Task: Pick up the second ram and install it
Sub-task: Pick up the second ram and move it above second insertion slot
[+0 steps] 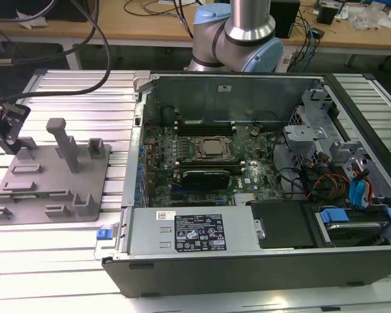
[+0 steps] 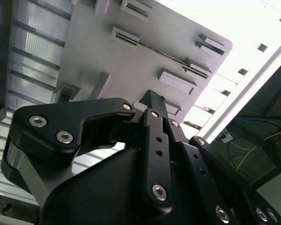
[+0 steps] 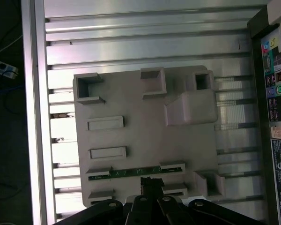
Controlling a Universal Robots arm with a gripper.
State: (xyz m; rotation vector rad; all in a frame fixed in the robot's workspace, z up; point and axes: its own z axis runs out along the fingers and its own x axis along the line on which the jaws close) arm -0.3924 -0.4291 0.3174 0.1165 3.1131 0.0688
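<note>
The second ram (image 3: 136, 172) is a thin green stick standing on edge in a long slot of the grey fixture plate (image 3: 131, 140). In the exterior view the second ram (image 1: 36, 193) lies near the plate's front edge, at that view's left. My gripper (image 1: 12, 140) hangs above the plate's left end, apart from the stick. In the first wrist view the gripper (image 3: 150, 182) has its dark fingertips pressed together right beside the stick's middle, with nothing between them. The second wrist view shows the gripper (image 2: 152, 99) tip over the plate.
An open computer case (image 1: 247, 261) fills the middle and the exterior view's right, with its motherboard (image 1: 208, 156), cables and drive bays. Tall grey posts (image 1: 65, 143) and blocks rise from the fixture plate. The ribbed metal table (image 1: 72, 91) runs under everything.
</note>
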